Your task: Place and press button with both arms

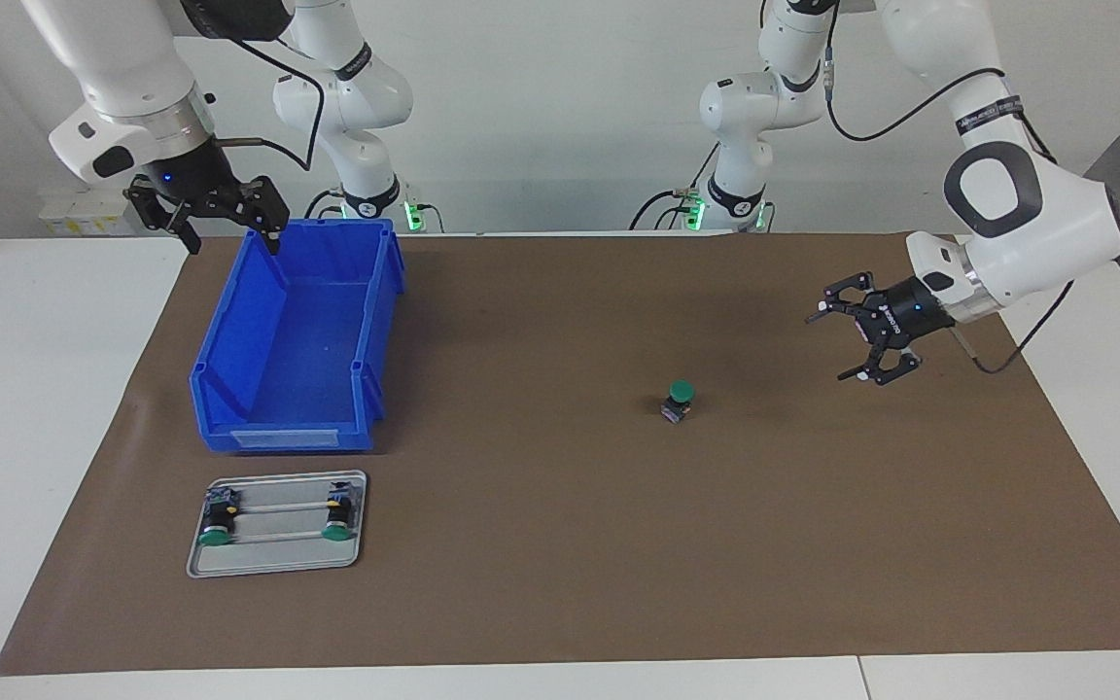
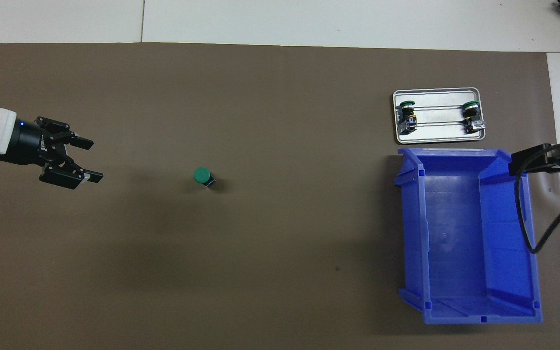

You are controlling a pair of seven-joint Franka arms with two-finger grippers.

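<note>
The button (image 1: 679, 400) is seen standing upright on the brown mat (image 1: 560, 583) of the tabletop, green cap up, toward the left arm's end and well apart from everything else. In the overhead view its cap (image 2: 202, 174) hides most of the body, and only a corner of the base is shown; the black body and the base are made out in the facing view.

The left tool (image 1: 852, 340) is held raised over the mat near its edge at the left arm's end, fingers spread apart and empty, well clear of the button. Its height above the mat is read only from the facing view; in the overhead view the left tool (image 2: 83, 159) is simply seen beside bare mat.

The right tool (image 1: 229, 231) is held over the rim of the blue bin (image 1: 229, 389), at the end nearest the tray, fingers parted and empty. In the overhead view only a dark part of it is caught at the frame's edge.

Two more buttons are seen lying in the metal tray (image 1: 273, 559), just beside the bin and farther from the robots.

No writing can be read in either view.
</note>
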